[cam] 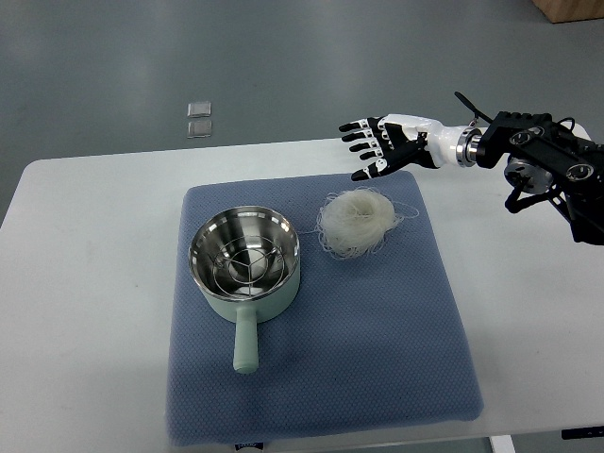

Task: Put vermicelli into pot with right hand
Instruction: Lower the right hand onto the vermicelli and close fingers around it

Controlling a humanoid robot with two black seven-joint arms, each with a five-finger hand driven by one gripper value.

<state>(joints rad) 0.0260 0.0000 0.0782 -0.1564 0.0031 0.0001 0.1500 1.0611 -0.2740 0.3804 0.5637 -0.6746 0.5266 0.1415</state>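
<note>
White noodles (357, 223) sit right of pot (244, 261) | my right hand (382, 144) hovers beyond, fingers spread, empty | risk: loose strands snagging mat (377, 340), spilling short.

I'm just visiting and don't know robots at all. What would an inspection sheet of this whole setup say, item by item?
Surface: white table with a blue mat laid on it.
Job's things: vermicelli nest on the mat, right of the pot; the pot holds only a wire rack, handle toward the near edge.
Clutter: two small clear squares on the floor beyond the table.
Robot hands: right robot hand open, above the mat's far edge, holding nothing; left not in view.
Cables: black wires along the right forearm.
Surroundings: grey floor; brown box corner top right.
</note>
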